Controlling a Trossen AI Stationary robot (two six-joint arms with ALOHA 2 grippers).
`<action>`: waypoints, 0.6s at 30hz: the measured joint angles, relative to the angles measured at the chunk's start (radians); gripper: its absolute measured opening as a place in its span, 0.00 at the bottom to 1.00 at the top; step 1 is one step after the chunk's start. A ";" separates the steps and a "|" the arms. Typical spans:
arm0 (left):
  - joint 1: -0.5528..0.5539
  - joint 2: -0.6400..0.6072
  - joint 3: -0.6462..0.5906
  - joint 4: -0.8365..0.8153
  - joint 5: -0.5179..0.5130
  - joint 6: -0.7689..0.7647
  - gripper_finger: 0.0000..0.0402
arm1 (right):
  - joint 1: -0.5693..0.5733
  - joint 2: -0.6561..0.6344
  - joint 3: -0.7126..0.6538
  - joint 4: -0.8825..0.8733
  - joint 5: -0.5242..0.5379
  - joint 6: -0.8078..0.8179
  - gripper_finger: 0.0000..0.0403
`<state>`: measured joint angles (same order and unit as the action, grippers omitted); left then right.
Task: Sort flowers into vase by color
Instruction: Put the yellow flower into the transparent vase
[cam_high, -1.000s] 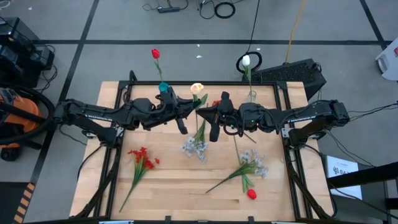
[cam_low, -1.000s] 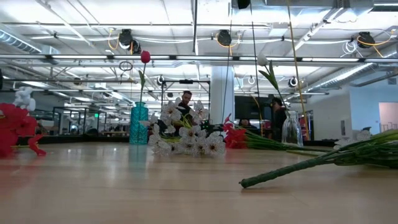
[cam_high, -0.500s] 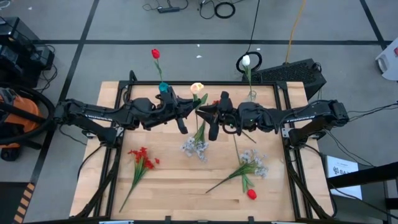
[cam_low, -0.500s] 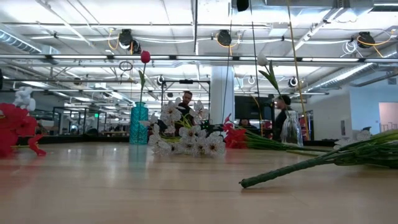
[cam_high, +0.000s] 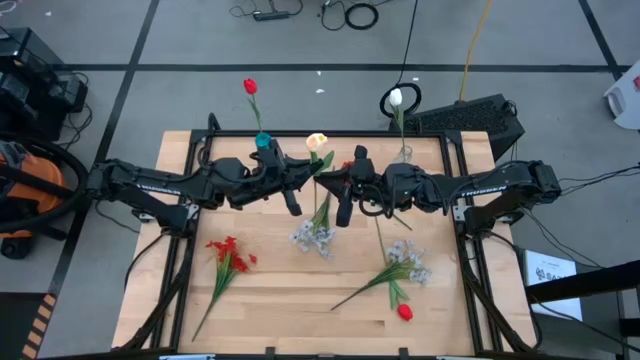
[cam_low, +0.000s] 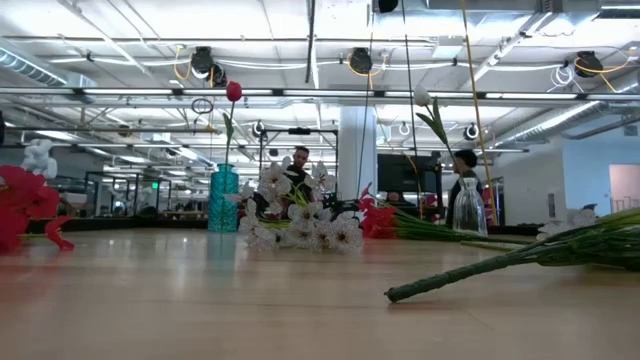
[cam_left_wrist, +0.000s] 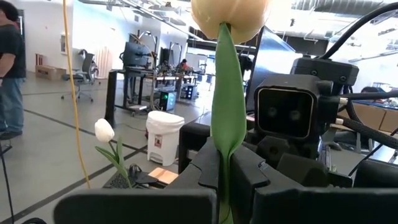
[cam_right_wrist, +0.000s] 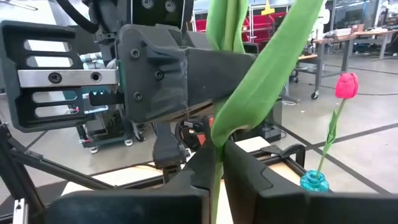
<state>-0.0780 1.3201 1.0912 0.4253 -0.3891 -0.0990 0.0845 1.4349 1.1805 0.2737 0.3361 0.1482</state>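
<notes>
Presently, the cream tulip (cam_high: 317, 141) is pinched mid-stem by both the left claw (cam_high: 312, 171) and right claw (cam_high: 330, 180) above the surface (cam_high: 280, 290). Its light, flexible stem is judged best gripped below the leaf, never at the bud.

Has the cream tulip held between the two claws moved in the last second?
No. The cream tulip sits in the same spot beside the teal glass vase in the high view.

Bright, even overhead light from ceiling lamps (cam_low: 360, 62); shadows on the table (cam_high: 280, 300) are faint. Close-up, the cream tulip (cam_left_wrist: 230, 15) blurs slightly.
</notes>
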 joint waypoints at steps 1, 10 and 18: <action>0.000 0.000 0.000 0.004 0.000 0.000 0.03 | 0.000 0.000 0.000 0.001 -0.001 0.000 0.05; 0.000 0.001 0.000 0.007 0.007 0.000 0.03 | 0.000 0.007 0.000 0.010 -0.001 0.006 0.08; 0.000 0.001 0.000 0.011 0.014 -0.001 0.03 | 0.000 0.007 0.000 0.004 -0.028 0.032 0.13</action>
<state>-0.0780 1.3209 1.0908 0.4358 -0.3752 -0.1001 0.0841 1.4422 1.1805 0.2779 0.3084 0.1803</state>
